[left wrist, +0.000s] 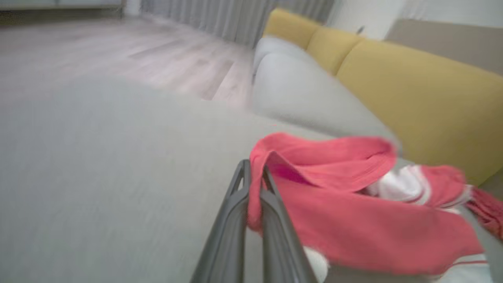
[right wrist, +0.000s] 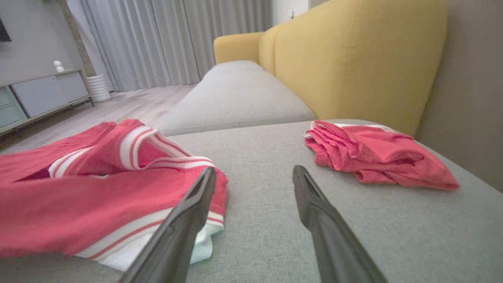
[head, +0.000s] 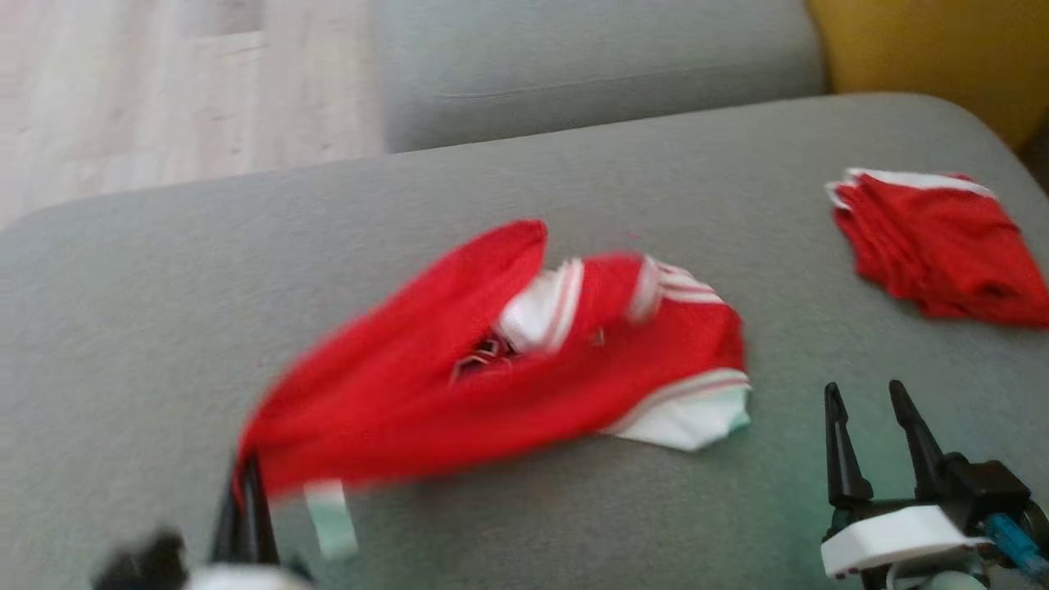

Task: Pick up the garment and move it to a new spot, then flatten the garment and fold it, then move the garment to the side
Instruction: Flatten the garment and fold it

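**Left hand pinches the garment's near corner; bare cushion on both flanks**

In the head view, the red garment (head: pixel 459 385) with white striped trim lies crumpled across the middle of the grey seat cushion (head: pixel 147 295). It is blurred, and its low corner is drawn toward 7 o'clock. There the left hand (head: pixel 246 479) has its two dark fingers pressed together on the red cloth. The left wrist view shows a fold of fabric clamped between them (left wrist: pixel 253 173).

The right hand (head: pixel 865 392) sits at 5 o'clock with its fingers spread wide and nothing between them. It is just beside the garment's white cuff but apart from it. In the right wrist view (right wrist: pixel 254 171) the hem lies at its 9 o'clock.

A folded red piece (head: pixel 942 246) rests at 2 o'clock, near the cushion's right edge and well apart from the garment.

The cushion's far edge curves from 9 o'clock round to 1 o'clock. Beyond it are wooden floor (head: pixel 123 98) at 11 o'clock, a second grey cushion (head: pixel 590 65) at 12 and a yellow backrest (head: pixel 926 49) at 1.

Bare cushion lies open at 9 o'clock, along the far edge, and between the two red pieces.
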`<state>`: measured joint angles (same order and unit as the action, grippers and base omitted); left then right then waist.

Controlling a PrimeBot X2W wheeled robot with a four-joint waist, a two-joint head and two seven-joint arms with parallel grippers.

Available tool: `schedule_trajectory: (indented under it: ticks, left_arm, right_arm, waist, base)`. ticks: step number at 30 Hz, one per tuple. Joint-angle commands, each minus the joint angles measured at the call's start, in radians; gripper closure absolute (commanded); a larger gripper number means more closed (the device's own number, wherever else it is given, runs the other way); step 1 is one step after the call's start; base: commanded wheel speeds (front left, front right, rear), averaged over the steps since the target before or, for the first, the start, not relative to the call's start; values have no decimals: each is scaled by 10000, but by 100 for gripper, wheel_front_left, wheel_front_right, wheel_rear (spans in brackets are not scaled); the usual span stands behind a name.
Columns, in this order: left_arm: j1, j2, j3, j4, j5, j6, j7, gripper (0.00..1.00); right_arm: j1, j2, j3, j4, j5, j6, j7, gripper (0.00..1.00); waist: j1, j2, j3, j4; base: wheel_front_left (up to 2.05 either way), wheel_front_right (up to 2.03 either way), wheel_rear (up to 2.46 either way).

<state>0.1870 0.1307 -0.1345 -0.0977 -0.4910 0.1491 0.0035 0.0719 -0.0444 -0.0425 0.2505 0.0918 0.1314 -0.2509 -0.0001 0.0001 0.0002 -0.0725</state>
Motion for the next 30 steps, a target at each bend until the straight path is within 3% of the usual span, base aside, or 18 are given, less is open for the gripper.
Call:
schedule_trajectory:
  ticks: [1,4,5,6,7,8,12,14,17,19,23,25,30]
  left_arm:
    - [-291,-104,338,-103,-105,-40,-232,100]
    - [117,-354,262,1445,-361,-216,-878,100]
    - [58,-472,206,2525,-472,-347,-1342,80]
    - [-1,-497,127,3030,-425,-389,-1503,67]
    - [-62,-517,33,3478,-398,-460,-1607,39]
    - [-113,-551,1,3890,-478,-503,-1649,1]
    - [-319,-568,145,4730,-591,-466,-2026,0]
    - [-388,-364,395,4662,-310,-51,-2276,0]
    - [-619,-1,680,3805,305,488,-2524,0]
    - [-870,94,488,2860,658,476,-2564,0]
    - [-1704,147,-845,1556,1297,-203,-1939,0]
    - [-2259,-32,-1809,1247,1474,-747,-1277,0]
    - [-3664,-383,-3947,1735,1923,-1968,445,0]
  right_arm:
    - [-285,-58,191,-321,-89,-7,-109,0]
    - [-238,-58,245,-268,-221,-7,-109,0]
    - [-229,-58,310,-221,-288,-7,-109,0]
    - [-235,-58,334,-199,-329,-7,-109,0]
    - [-250,-58,353,-184,-346,-7,-109,0]
    - [-269,-58,387,-173,-357,-7,-109,0]
    - [-369,-58,564,-152,-412,-7,-109,0]
    - [-404,-58,609,-191,-403,-7,-109,0]
    - [-372,-58,570,-263,-352,-7,-109,0]
    - [-334,-58,603,-286,-354,-7,-109,0]
    - [-420,-58,739,-313,-333,-7,-109,0]
    - [-528,-58,830,-325,-286,-7,-109,0]
    - [-809,-58,1082,-329,-188,-7,-109,0]
  waist:
    - [1,-1,-36,432]
    - [1,-1,-55,846]
    - [1,-1,-74,1021]
    - [1,-1,-87,1079]
    - [1,-1,-99,1110]
    - [1,-1,-107,1122]
    - [1,-1,-125,963]
    - [1,-1,-101,807]
    - [1,-1,-51,592]
    - [1,-1,-18,444]
    - [1,-1,122,16]
    - [1,-1,222,-241]
    - [1,-1,569,-931]
  base:
    - [0,0,0]
    - [0,0,0]
    - [0,0,0]
    - [0,0,0]
    - [0,0,0]
    - [0,0,0]
    - [0,0,0]
    - [0,0,0]
    - [0,0,0]
    - [0,0,0]
    - [0,0,0]
    - [0,0,0]
    - [0,0,0]
